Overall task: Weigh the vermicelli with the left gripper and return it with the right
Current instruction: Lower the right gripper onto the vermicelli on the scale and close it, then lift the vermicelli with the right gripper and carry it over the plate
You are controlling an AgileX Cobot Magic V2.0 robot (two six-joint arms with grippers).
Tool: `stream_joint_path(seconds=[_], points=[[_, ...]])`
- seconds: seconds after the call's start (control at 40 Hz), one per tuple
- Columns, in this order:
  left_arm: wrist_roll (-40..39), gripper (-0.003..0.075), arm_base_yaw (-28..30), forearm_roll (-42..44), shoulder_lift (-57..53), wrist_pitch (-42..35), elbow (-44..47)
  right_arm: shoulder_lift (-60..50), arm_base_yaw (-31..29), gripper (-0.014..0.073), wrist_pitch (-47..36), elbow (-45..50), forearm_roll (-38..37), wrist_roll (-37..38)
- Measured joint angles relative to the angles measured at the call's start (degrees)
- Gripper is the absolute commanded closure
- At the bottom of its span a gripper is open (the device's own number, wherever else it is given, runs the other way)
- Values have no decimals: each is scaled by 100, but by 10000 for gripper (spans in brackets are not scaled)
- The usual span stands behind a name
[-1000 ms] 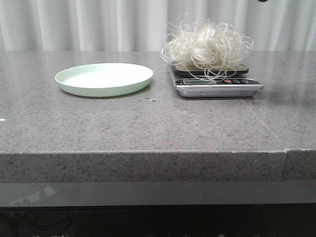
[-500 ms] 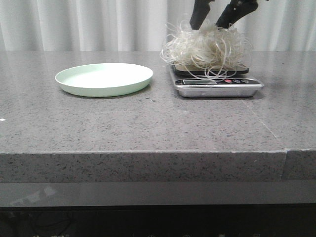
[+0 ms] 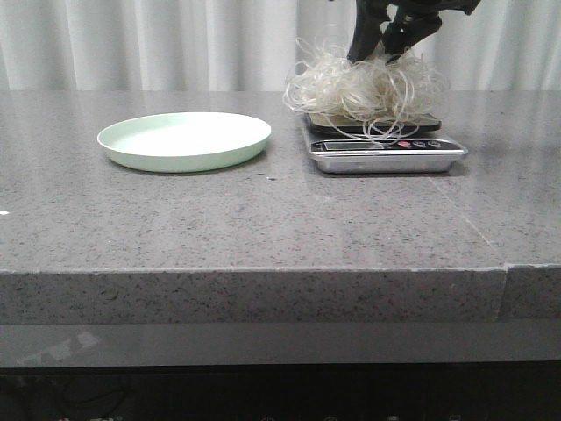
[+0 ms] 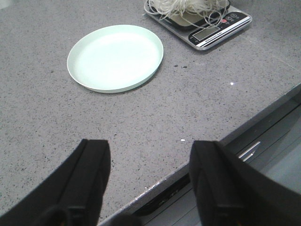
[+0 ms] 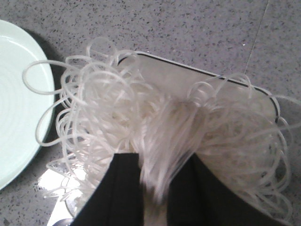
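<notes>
A tangled bundle of pale vermicelli (image 3: 364,88) rests on the platform of a steel kitchen scale (image 3: 386,153) at the back right of the table. My right gripper (image 3: 386,48) reaches down from above, its black fingers closed into the top of the bundle; in the right wrist view the strands (image 5: 160,127) are pinched between the two fingers (image 5: 123,188). My left gripper (image 4: 148,179) is open and empty, high above the table, far from the scale (image 4: 202,26). The vermicelli also shows at the edge of the left wrist view (image 4: 183,5).
An empty pale green plate (image 3: 184,139) lies left of the scale; it also shows in the left wrist view (image 4: 115,56) and at the edge of the right wrist view (image 5: 19,94). White curtains hang behind the grey stone table (image 3: 263,219).
My right gripper came down from above into view and its fingers have closed on the top of the vermicelli, pressing the bundle a little narrower. Plate and scale have not moved.
</notes>
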Motion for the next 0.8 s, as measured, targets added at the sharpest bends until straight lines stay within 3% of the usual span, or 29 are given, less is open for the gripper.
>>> stream_joint_path(seconds=[0.33,0.6,0.8], points=[[0,260,0,0,0,0,0,-36,0,442,138,-91,-11,0],[0,260,0,0,0,0,0,-161,278,442,865,-1250,-87,0],[0,260,0,0,0,0,0,-237,844,442,661,-1925,-37,-22]])
